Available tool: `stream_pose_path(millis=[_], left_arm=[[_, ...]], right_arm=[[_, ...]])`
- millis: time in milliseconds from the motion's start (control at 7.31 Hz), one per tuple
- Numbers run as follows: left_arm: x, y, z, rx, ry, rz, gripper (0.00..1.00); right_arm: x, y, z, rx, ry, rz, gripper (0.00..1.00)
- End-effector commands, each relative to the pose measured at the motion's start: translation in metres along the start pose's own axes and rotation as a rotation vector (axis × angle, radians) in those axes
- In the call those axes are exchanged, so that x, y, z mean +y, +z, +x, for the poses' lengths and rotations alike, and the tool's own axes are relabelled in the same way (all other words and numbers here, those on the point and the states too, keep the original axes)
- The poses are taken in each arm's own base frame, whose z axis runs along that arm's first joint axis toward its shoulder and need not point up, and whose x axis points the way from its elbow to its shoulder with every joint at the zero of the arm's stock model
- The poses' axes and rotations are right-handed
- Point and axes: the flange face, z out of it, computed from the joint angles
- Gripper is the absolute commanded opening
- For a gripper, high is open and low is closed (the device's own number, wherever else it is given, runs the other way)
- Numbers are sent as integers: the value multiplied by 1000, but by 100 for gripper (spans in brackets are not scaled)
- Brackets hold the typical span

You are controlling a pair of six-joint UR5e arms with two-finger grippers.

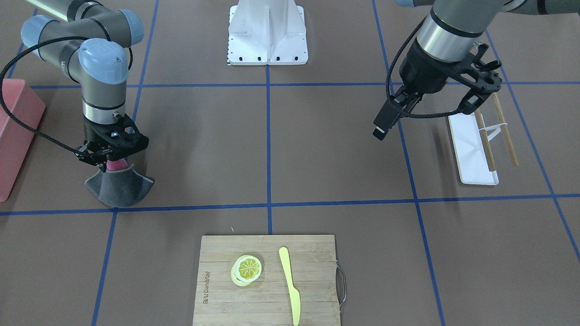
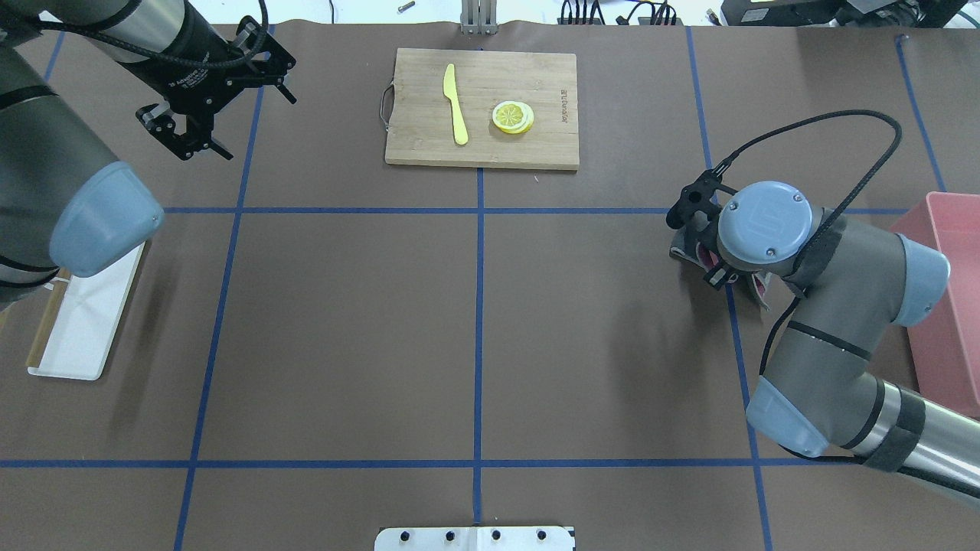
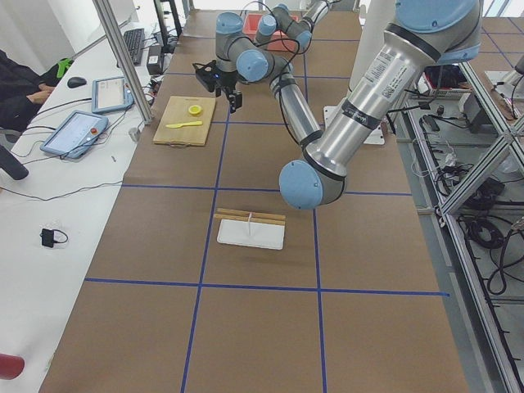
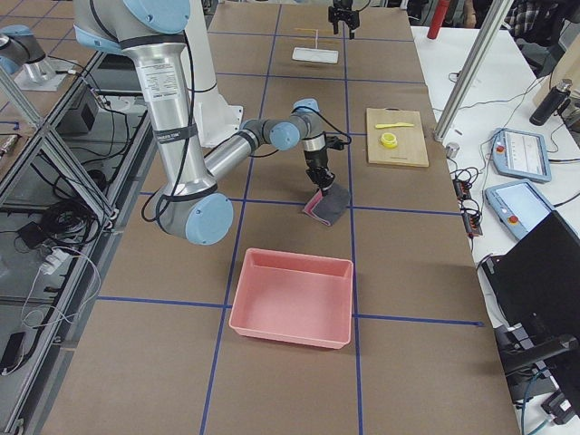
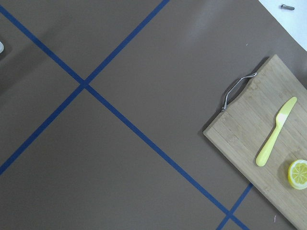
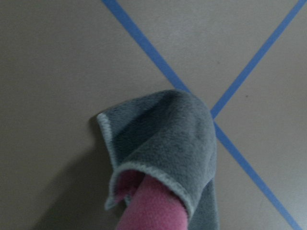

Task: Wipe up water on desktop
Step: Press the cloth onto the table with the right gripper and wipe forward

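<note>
Cloth soft, limp, light (pink inside); right gripper pinches its bunched top, toward desktop's right edge.

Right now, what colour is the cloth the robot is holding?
The cloth is grey outside, pink inside, clearest in the right wrist view.

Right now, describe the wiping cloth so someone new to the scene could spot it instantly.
Start from the brown desktop with its blue tape grid and go to the end with the pink bin. Beside it, the right claw pinches a cloth, bunched by one of the tape crossings. It is the only soft thing there: grey outside, pink inside.
</note>
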Motion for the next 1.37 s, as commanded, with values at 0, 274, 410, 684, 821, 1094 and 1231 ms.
stream_pose_path(millis=[0,274,410,684,821,1094,1231], left_arm=[[-9,7,0,-14,14,7,99],[-9,8,1,-15,14,9,99],[-9,7,1,-13,14,12,99],[-13,4,1,-10,11,17,99],[-16,3,0,-12,27,20,99],[-18,1,-1,-11,44,23,99],[-18,3,-1,-15,43,22,99]], right_arm=[[2,-8,-45,-89,-5,-4,0],[3,-30,-66,-204,34,-4,0],[6,-48,-80,-273,49,-1,0],[12,-83,-129,-380,99,1,0],[3,-104,-154,-427,120,12,0],[-17,-145,-180,-544,146,21,0],[-28,-158,-160,-599,172,11,0]])
